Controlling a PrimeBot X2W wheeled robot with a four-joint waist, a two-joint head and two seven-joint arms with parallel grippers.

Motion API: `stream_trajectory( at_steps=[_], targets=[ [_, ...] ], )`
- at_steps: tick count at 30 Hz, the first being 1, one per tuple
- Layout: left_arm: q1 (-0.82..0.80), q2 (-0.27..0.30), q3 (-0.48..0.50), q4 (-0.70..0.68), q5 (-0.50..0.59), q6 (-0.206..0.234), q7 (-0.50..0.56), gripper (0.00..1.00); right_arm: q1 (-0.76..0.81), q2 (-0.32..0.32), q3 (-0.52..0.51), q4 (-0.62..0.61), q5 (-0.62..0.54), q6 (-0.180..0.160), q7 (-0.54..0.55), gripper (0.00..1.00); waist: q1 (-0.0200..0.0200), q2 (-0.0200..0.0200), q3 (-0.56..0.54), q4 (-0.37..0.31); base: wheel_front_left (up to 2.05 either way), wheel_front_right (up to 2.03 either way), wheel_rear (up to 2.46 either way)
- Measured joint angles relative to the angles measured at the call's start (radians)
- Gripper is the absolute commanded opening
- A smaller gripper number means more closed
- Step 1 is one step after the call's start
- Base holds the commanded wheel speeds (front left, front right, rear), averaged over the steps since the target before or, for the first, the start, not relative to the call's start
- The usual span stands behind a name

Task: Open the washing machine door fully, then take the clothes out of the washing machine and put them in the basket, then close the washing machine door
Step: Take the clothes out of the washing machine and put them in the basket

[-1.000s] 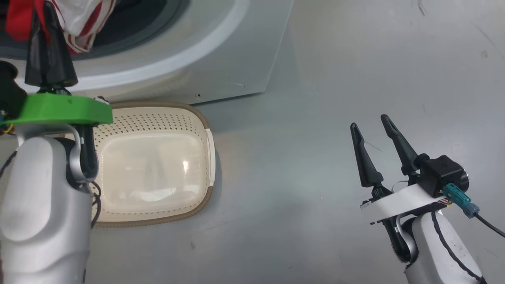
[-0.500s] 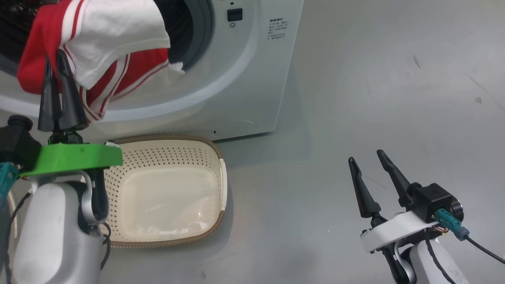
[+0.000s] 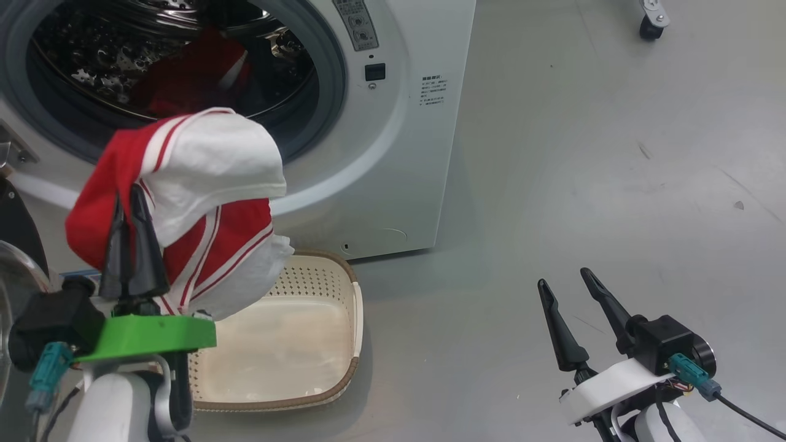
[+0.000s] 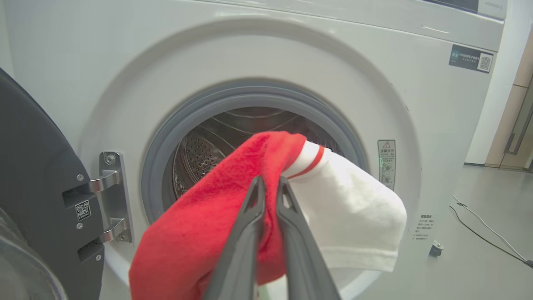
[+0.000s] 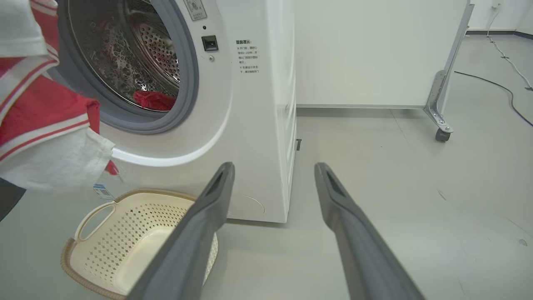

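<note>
My left gripper (image 3: 128,193) is shut on a red and white garment (image 3: 209,166), which hangs in front of the washing machine (image 3: 399,153) opening. In the left wrist view the left gripper (image 4: 270,180) pinches the garment's (image 4: 354,208) red part. More red clothes (image 3: 190,80) lie in the steel drum, and the right wrist view shows them (image 5: 154,100) too. The cream basket (image 3: 288,350) stands on the floor below the held garment, against the machine. The black door (image 4: 29,166) stands open at the left. My right gripper (image 3: 563,277) is open over bare floor, far right of the basket.
The floor is grey. A white panel on a wheeled frame (image 5: 441,133) stands behind and to the right of the machine, its caster (image 3: 651,24) at the head view's top. Cables (image 5: 499,83) lie on the floor further off.
The head camera has tilted up toward the machine. My left gripper has drawn the garment out of the drum opening, so it now hangs above the basket. The right gripper stays open.
</note>
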State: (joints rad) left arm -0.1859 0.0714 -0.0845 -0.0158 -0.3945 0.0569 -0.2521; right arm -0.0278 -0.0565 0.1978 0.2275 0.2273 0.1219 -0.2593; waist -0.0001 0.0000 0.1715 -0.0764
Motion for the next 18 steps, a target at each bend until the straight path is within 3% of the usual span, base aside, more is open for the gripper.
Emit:
stream_trajectory(
  at_steps=[12, 18],
  targets=[
    [0.089, -0.017, -0.043, 0.015, 0.0, 0.019, 0.0, 0.0, 0.001, 0.0, 0.004, -0.038, 0.0, 0.0, 0.0, 1.0, 0.0, 0.0, 0.039, -0.002, 0.0, 0.0, 0.0],
    [0.089, -0.021, -0.043, 0.107, -0.024, 0.027, 0.0, 0.0, -0.006, 0.001, 0.016, -0.061, 0.0, 0.0, 0.0, 1.0, 0.0, 0.0, 0.088, -0.012, 0.0, 0.0, 0.0]
  ],
)
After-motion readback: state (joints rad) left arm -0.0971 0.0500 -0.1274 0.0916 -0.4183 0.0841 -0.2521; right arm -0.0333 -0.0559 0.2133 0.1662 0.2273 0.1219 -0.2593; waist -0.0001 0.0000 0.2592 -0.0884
